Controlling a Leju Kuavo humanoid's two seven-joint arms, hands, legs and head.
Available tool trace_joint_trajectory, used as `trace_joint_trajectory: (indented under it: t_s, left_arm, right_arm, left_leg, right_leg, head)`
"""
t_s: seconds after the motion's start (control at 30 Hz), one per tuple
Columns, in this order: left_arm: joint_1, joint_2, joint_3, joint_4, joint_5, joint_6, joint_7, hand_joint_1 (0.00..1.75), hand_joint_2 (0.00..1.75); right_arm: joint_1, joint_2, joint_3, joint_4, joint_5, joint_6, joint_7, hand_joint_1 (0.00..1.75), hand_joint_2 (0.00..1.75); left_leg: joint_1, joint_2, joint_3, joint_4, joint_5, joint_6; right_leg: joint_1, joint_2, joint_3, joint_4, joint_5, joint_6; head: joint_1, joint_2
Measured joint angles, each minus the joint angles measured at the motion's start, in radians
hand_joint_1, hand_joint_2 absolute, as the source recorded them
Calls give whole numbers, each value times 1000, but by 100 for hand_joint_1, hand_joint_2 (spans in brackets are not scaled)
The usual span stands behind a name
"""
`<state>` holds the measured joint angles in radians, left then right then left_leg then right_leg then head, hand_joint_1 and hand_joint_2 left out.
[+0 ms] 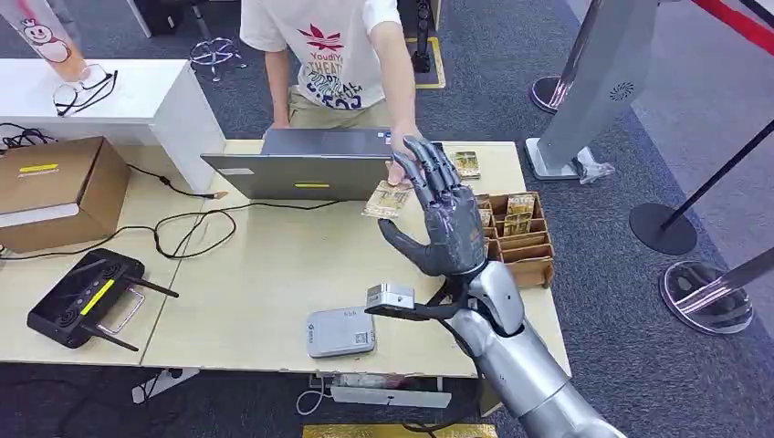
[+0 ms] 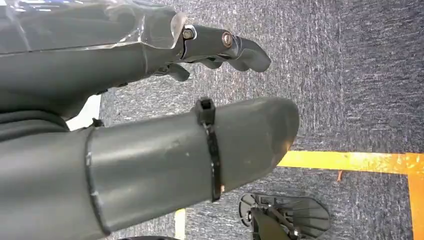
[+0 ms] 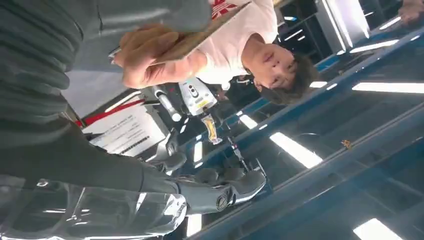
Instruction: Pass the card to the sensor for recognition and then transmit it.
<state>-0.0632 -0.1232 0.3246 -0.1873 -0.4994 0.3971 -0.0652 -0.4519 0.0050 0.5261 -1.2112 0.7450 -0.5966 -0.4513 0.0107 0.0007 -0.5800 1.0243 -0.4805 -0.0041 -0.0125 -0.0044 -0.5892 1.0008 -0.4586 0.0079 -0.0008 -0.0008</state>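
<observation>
Wooden table (image 1: 265,274), grey carpet (image 1: 639,146), laptop (image 1: 297,164), cardboard box (image 1: 55,187)

A laptop (image 1: 301,164), cardboard box (image 1: 55,187) and black controller (image 1: 82,297) sit on the worktop (image 1: 256,274); glasses (image 1: 82,91) lie on a white counter (image 1: 137,105).

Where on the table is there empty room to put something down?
The biggest bare patch on the table lies between the laptop, the black controller and the grey card reader. It is crowded on the right, where the right hand, the card and the wooden card box sit close together.
</observation>
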Motion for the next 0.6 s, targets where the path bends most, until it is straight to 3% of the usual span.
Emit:
trace_joint_trajectory:
  t_s: [0.2, 0.27, 0.3, 0.4, 0.6]
  left_arm:
    - [0, 0, 0, 0, 0, 0, -1, 0, 0]
    - [1, 0, 0, 0, 0, 0, -1, 0, 0]
    - [1, 0, 0, 0, 0, 0, -1, 0, 0]
    - [1, 0, 0, 0, 2, 0, -1, 0, 0]
    - [2, 0, 0, 0, 3, 0, -1, 0, 0]
  right_arm:
    - [-2, 0, 7, 9, -1, 0, 0, 162, 175]
    - [-2, 0, 7, 10, -2, 0, 0, 157, 175]
    - [-2, 0, 8, 10, -2, 0, 0, 169, 175]
    - [-3, 0, 11, 12, -11, -2, -1, 159, 175]
    - [-11, 0, 12, 18, -19, -6, -9, 161, 175]
  left_leg:
    - [0, 0, 0, 0, 0, 0]
    - [0, 0, 0, 0, 0, 0]
    - [0, 0, 0, 0, 0, 0]
    - [0, 0, 0, 0, 0, 0]
    - [0, 0, 0, 0, 0, 0]
  right_leg:
    - [0, 0, 0, 0, 0, 0]
    - [0, 0, 0, 0, 0, 0]
    - [0, 0, 0, 0, 0, 0]
    - [0, 0, 0, 0, 0, 0]
    - [0, 0, 0, 0, 0, 0]
  head:
    - [0, 0]
    - [0, 0]
    - [0, 0]
    - [0, 0]
    - [0, 0]
